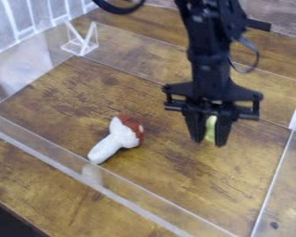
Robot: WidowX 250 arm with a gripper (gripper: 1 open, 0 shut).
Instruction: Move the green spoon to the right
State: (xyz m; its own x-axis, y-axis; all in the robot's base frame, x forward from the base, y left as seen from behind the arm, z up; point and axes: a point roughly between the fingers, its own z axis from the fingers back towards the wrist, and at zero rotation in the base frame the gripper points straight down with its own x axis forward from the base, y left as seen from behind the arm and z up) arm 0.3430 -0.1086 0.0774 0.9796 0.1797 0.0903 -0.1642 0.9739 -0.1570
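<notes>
gripper (pixel 210 135) is pointing straight down over the right half of the wooden table (pixel 64 102), jaws clenched on the green spoon (pixel 210 128), which is hanging upright between the two dark fingers (pixel 196 125). only a short yellow-green stretch of it is showing, the rest is sitting behind the fingers. fingertips are sitting low, near the wood; can't tell if the spoon's lower end is touching it. mushroom toy (pixel 116 138) is lying on its side left of the gripper, well apart, reddish-brown cap pointing toward the gripper, white stem pointing toward the near left edge. clear plastic walls (pixel 138 199) are running around the work area. black arm (pixel 213 46) is coming down from the top edge
</notes>
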